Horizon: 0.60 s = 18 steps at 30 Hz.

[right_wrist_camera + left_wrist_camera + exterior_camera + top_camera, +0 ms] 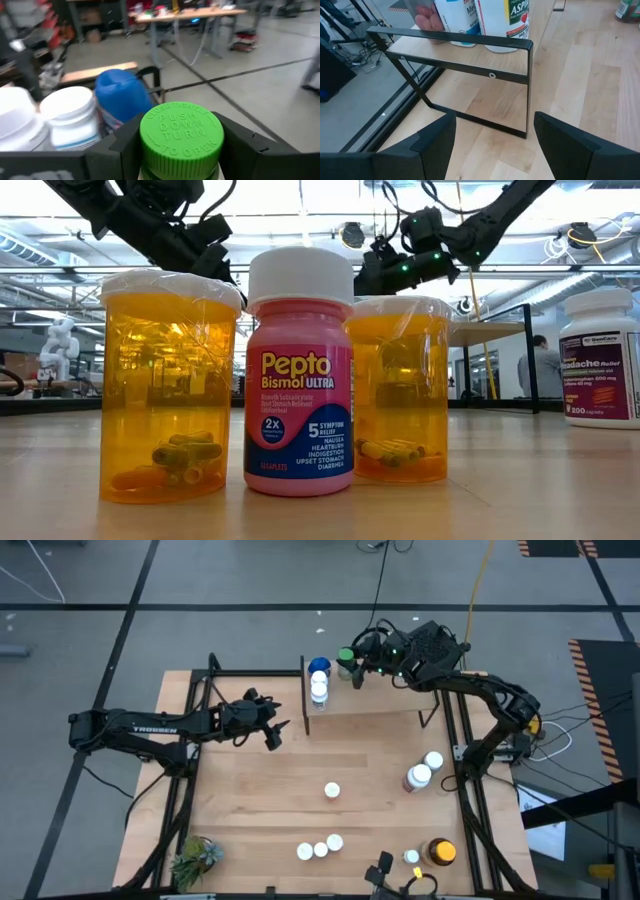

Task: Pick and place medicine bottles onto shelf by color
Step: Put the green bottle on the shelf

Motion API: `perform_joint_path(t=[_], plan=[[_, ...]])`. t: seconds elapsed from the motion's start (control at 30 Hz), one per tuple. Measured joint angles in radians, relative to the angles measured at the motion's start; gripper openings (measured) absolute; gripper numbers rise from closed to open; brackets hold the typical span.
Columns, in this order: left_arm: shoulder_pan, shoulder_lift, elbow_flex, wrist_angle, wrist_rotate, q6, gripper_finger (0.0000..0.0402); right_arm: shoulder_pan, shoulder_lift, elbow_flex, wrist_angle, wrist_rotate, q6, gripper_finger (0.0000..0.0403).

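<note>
Holding the green-capped bottle (pixel 181 137) over the shelf (pixel 370 700) beside the blue-capped bottle (pixel 319 667), right fingers (pixel 240 145) are gripping its cap sides; likely light, rigid, slippery plastic. Left fingers (pixel 565 145) are hanging spread near the shelf end.

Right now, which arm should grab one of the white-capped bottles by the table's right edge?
Left. The left claw is open and empty; the right claw holds the green-capped bottle at the shelf, though those bottles lie on its side.

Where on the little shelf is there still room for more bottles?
The shelf is bare between the green-capped bottle in the right gripper and its right end. Its left end is crowded with the blue-capped bottle and white-capped bottles.
</note>
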Motion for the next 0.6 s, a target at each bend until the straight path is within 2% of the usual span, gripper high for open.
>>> perform_joint_path(t=[0.23,0.6], plan=[[0.000,0.000,0.000,-0.010,0.000,0.000,0.0273,-0.017,0.000,0.104,-0.175,-0.151,-0.100,0.0192],[0.000,0.000,0.000,-0.021,0.001,0.000,0.0273,-0.067,-0.001,0.113,-0.203,-0.333,-0.220,0.0192]])
